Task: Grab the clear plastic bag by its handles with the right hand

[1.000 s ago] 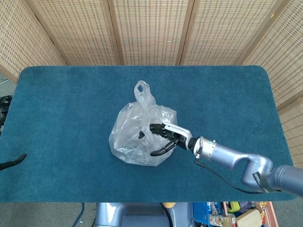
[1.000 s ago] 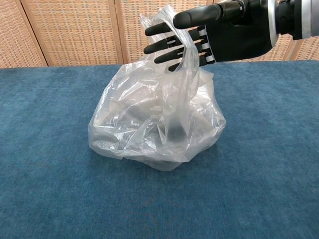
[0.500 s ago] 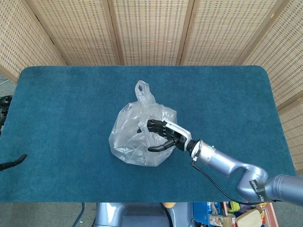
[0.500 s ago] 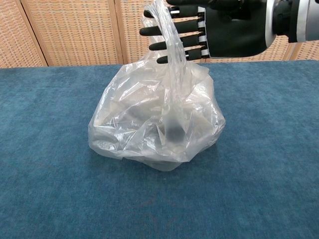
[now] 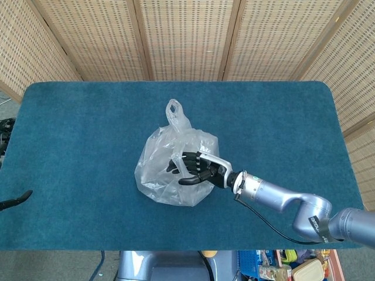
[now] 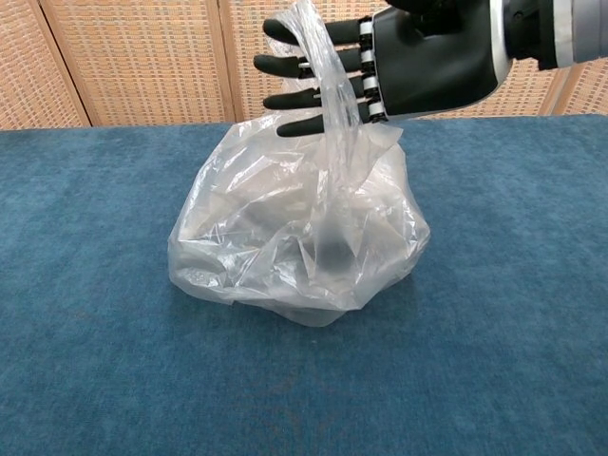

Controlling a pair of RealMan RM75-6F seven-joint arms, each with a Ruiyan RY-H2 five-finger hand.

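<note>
Right hand reaching for the bag handles

The bag [image 5: 176, 170] is sitting mid-table, well clear of every edge. The right hand [image 6: 380, 71] is hovering over it, released, fingers [image 6: 285, 65] spread. One handle [image 6: 328, 76] is crossing them: hook it, gather the far one [image 5: 175, 111], then be clenching.

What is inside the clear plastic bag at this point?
Through the clear plastic bag only crumpled film and one small dark shape near its bottom show; folds and glare hide what that is. The right hand hovers above it.
</note>
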